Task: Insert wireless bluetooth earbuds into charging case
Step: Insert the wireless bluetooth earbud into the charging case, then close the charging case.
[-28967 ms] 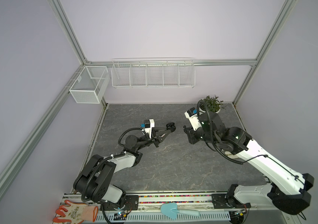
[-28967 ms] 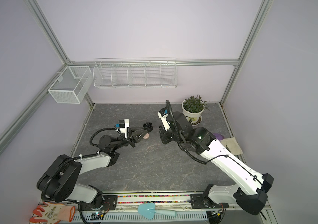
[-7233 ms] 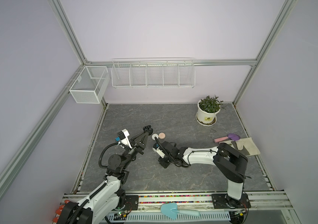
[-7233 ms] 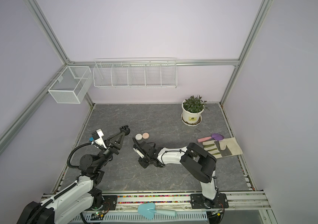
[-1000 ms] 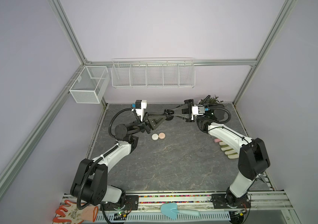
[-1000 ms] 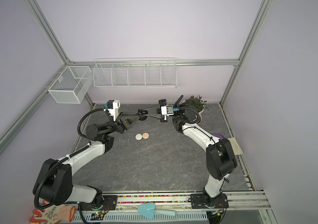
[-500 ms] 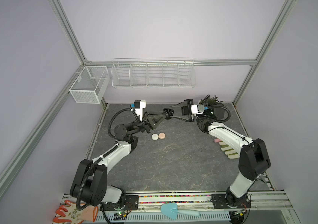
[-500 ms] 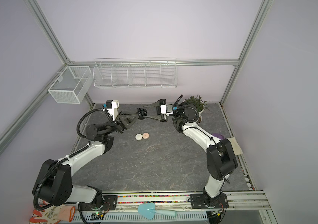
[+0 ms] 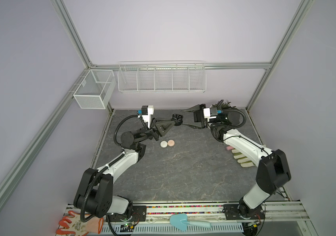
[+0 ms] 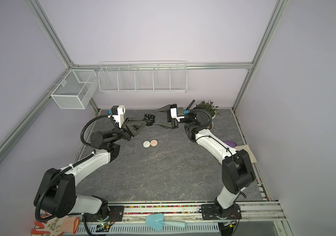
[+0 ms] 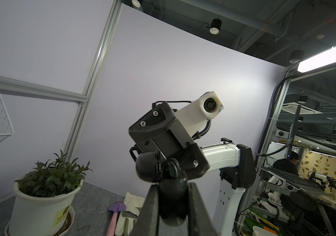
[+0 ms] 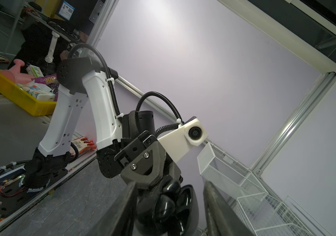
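Note:
A black charging case [image 9: 177, 118] [image 10: 149, 118] is held lifted above the table at the back middle, its lid open. My left gripper [image 9: 176, 122] [image 10: 147, 122] [image 11: 172, 190] is shut on the case body [image 11: 171, 208]. My right gripper [image 9: 182, 117] [image 10: 154, 117] [image 12: 169, 183] faces it with jaws spread wide, one finger on each side of the case and apart from it. In the right wrist view a glossy black earbud [image 12: 163, 206] sits in the case, beside the open lid [image 12: 187, 204]. No other earbuds are in view.
A white round case [image 9: 164, 144] [image 10: 146, 144] and a pink one [image 9: 171, 143] [image 10: 153, 142] lie side by side on the table below the grippers. A potted plant [image 10: 205, 106] stands behind the right arm. A work glove [image 9: 241, 159] and purple trowel [image 10: 230, 143] lie at the right edge.
The right gripper's jaws have spread steadily wider around the case over the last second. The left gripper and the case are higher than they were half a minute ago.

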{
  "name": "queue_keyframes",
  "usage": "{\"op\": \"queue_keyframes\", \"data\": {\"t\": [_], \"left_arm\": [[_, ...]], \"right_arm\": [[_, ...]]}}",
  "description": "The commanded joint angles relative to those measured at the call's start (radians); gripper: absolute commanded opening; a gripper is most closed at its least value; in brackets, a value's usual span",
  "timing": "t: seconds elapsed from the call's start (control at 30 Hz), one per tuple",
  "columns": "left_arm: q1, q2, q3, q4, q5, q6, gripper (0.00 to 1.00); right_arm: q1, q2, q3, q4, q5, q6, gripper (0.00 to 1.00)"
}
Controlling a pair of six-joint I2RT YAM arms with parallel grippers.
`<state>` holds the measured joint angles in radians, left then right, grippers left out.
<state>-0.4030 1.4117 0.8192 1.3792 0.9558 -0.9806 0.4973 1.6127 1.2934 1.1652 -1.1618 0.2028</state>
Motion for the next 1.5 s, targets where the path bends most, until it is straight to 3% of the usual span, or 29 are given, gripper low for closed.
{"op": "queue_keyframes", "data": {"t": [0.0,0.07,0.13,0.27,0.47,0.67,1.03,1.2,1.3,1.37,1.47], "left_arm": [[-0.004,0.005,-0.037,0.038,-0.006,0.040,0.00],[-0.015,0.004,-0.062,0.038,-0.001,0.077,0.00],[-0.021,0.002,-0.076,0.038,-0.005,0.097,0.00],[-0.040,0.007,-0.080,0.038,-0.002,0.132,0.00],[-0.053,0.011,-0.077,0.038,0.002,0.170,0.00],[-0.061,0.006,-0.089,0.038,0.003,0.178,0.00],[-0.057,0.015,-0.103,0.038,-0.009,0.182,0.00],[-0.052,0.010,-0.109,0.038,-0.017,0.177,0.00],[-0.051,-0.002,-0.107,0.038,-0.015,0.177,0.00],[-0.051,-0.010,-0.105,0.038,-0.005,0.176,0.00],[-0.051,-0.014,-0.107,0.037,0.002,0.171,0.00]], "right_arm": [[-0.001,-0.173,-0.048,-0.325,0.097,0.039,0.65],[-0.001,-0.246,0.025,-0.825,0.217,0.023,0.66],[-0.002,-0.243,0.154,-1.197,0.271,0.023,0.66],[-0.019,-0.209,0.230,-1.409,0.280,0.211,0.61],[-0.041,-0.185,0.260,-1.526,0.337,0.303,0.67],[-0.040,-0.102,0.261,-1.396,0.228,0.451,0.74],[0.007,-0.065,0.307,-1.278,0.096,0.576,0.67],[0.018,-0.077,0.308,-1.306,0.072,0.570,0.63],[0.011,-0.086,0.328,-1.450,0.103,0.457,0.64],[-0.009,-0.081,0.336,-1.547,0.139,0.392,0.65],[-0.016,-0.071,0.325,-1.551,0.142,0.396,0.70]]}}
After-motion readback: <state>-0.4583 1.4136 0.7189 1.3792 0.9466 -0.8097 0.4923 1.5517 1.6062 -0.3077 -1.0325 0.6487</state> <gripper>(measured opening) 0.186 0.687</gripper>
